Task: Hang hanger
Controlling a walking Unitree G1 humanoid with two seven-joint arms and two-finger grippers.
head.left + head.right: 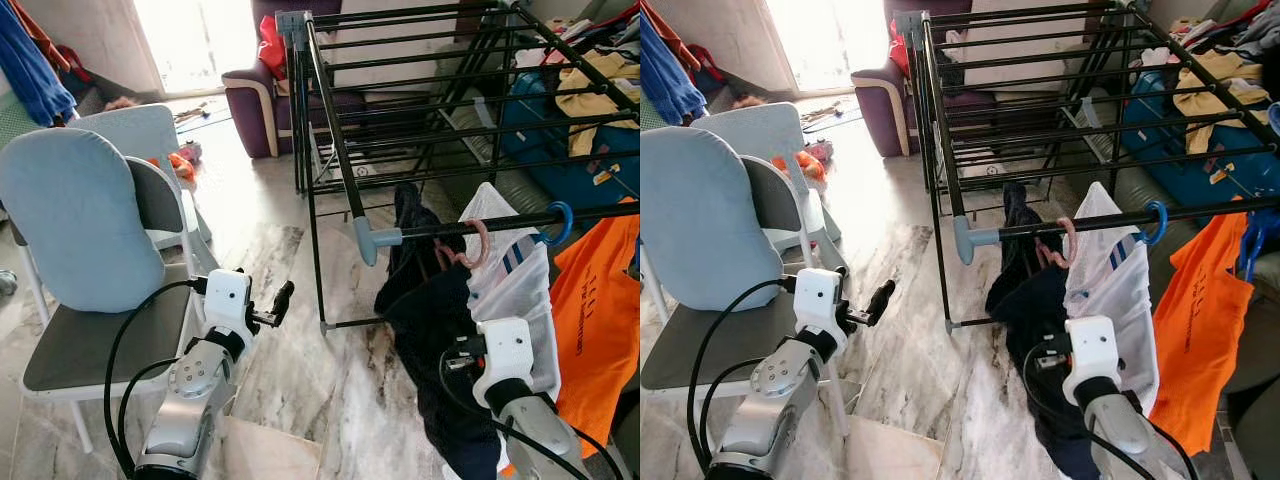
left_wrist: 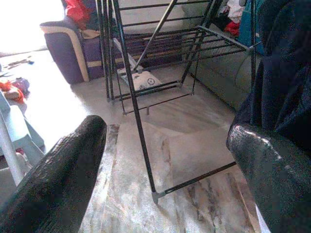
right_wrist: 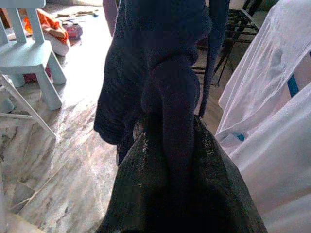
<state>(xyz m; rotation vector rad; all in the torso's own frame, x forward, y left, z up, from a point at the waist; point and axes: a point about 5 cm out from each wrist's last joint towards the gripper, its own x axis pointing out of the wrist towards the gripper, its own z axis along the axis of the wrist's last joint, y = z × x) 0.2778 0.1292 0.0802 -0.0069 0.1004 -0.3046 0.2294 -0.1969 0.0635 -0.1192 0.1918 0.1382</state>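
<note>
A pale blue cushioned chair (image 1: 80,230) is seen at the left, and beside it the left gripper (image 2: 167,160) is held above the grey marbled floor (image 1: 290,370) with its fingers (image 2: 63,174) spread wide and nothing between them. Further right, a pink hanger (image 1: 470,250) carrying a dark navy garment (image 1: 430,330) is held up near the front rail of the black metal drying rack (image 1: 420,100), next to a white shirt (image 1: 515,285) and an orange shirt (image 1: 595,310). The right gripper (image 3: 170,145) appears closed on a fold of the navy garment, though the close view is dark.

Robot arms, head-camera view.
Each silver arm (image 1: 190,400) ends in a white wrist block (image 1: 228,298) bearing glossy black fingers (image 2: 63,174); black cables (image 1: 125,335) loop alongside.
</note>
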